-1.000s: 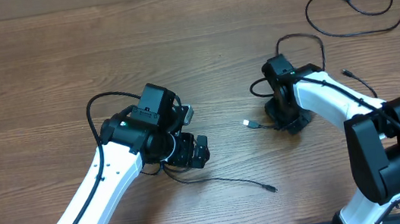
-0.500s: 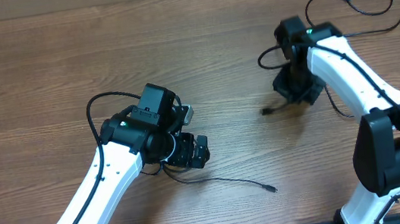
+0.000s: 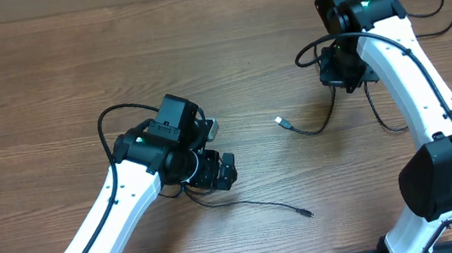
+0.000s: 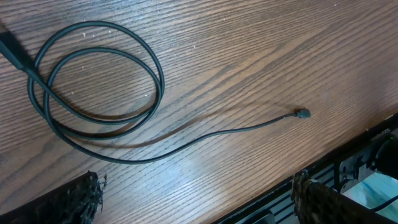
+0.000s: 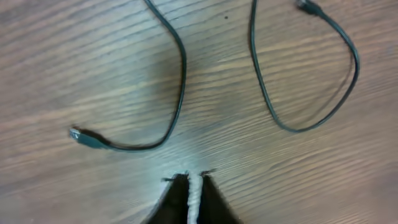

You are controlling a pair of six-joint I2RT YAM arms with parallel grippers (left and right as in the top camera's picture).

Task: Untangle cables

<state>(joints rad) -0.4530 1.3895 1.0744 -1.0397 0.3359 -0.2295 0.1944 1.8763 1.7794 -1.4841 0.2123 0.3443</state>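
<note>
Several thin black cables lie loose on the wooden table. One is coiled under my left gripper (image 3: 218, 171), and its tail ends in a small plug (image 3: 306, 213). The left wrist view shows that coil (image 4: 93, 87) and plug (image 4: 303, 114) beyond the open, empty jaws (image 4: 196, 205). A cable with a silver plug (image 3: 280, 121) curves toward my right gripper (image 3: 342, 73), which hovers above the table. In the right wrist view the jaws (image 5: 189, 180) are shut with nothing seen between them, above that plug's cable (image 5: 177, 81) and another loop (image 5: 311, 118).
A further loose cable loop (image 3: 405, 5) lies at the far right corner. Another thin loop (image 3: 385, 120) runs beside the right arm. The table's near edge and dark rails (image 4: 348, 162) show in the left wrist view.
My right arm has risen from the table middle and swung toward the far right. The silver-plug cable shifted with it. The left arm has not moved.
</note>
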